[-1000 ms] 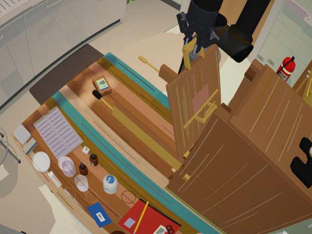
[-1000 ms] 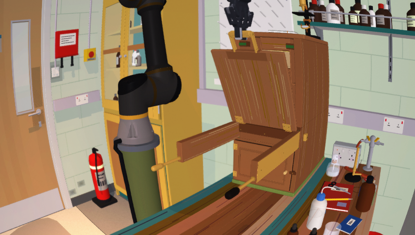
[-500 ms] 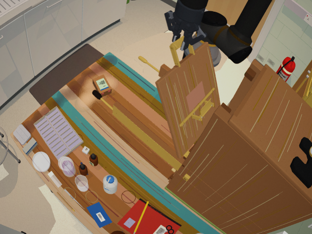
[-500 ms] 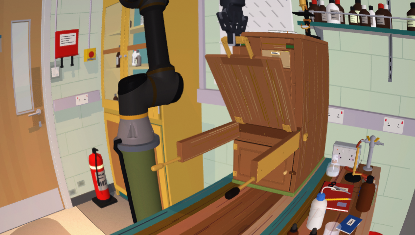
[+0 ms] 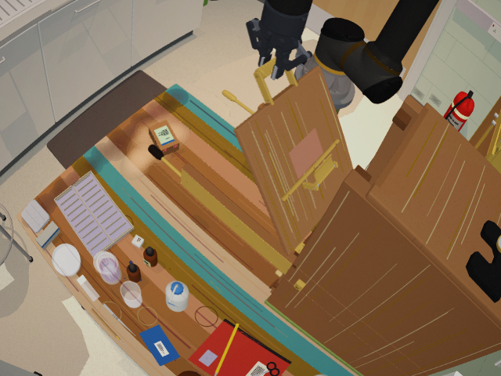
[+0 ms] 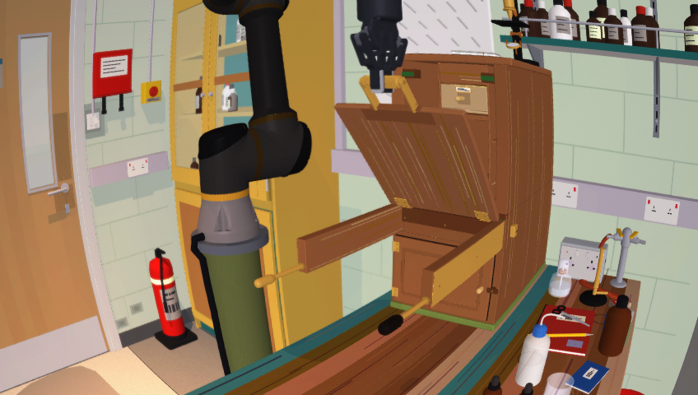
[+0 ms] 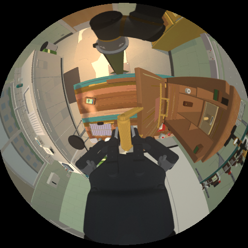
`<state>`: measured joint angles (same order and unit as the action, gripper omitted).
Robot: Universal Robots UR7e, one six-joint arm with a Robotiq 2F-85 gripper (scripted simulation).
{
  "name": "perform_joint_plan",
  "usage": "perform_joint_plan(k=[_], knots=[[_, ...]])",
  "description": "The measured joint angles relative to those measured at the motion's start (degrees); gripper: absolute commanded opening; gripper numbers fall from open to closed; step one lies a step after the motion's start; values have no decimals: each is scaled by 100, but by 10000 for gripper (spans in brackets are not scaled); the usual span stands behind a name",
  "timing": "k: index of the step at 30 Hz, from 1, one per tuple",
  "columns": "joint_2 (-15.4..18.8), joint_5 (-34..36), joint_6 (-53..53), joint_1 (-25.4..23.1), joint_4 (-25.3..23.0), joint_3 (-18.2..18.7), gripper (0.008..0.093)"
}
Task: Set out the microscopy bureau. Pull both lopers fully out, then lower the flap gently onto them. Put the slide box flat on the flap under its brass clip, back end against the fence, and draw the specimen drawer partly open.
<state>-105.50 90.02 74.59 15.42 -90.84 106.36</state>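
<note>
The flap's brass bail handle (image 7: 125, 131) sits between the fingers of my gripper (image 6: 381, 88), which is closed on its bar at the flap's top edge. The wooden flap (image 6: 421, 161) hangs tilted partway down from the bureau (image 6: 490, 196), hinged at its lower edge. Its inner face carries a brass clip and fence (image 5: 317, 172). Two lopers (image 6: 350, 240) (image 6: 463, 267) stick out below it, each with a knobbed rod at its end. The slide box (image 5: 164, 135) lies on the bench, well to the front. The specimen drawer (image 6: 464, 98) shows in the bureau's upper interior, closed.
A shelf of bottles (image 6: 597, 22) runs along the wall behind the bureau. The arm's pedestal (image 6: 235, 274) stands left of the bench. A slide tray (image 5: 93, 212), bottles, dishes, a wash bottle (image 5: 177, 295) and a red book (image 5: 243, 352) fill the bench's near strip.
</note>
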Motion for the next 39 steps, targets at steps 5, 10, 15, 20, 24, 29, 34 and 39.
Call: perform_joint_plan(k=[5,10,15,20,24,29,34,39], knots=[[-6,0,-164,165,-142,148,80],[-2,0,-321,322,-295,297,80],[10,0,-470,470,-457,447,80],[31,-1,-609,609,-628,597,80],[55,-1,-713,713,-770,716,80],[92,-1,-834,835,-954,863,80],[138,-1,-945,946,-1145,1007,80],[192,-2,-1046,1046,-1339,1148,80]])
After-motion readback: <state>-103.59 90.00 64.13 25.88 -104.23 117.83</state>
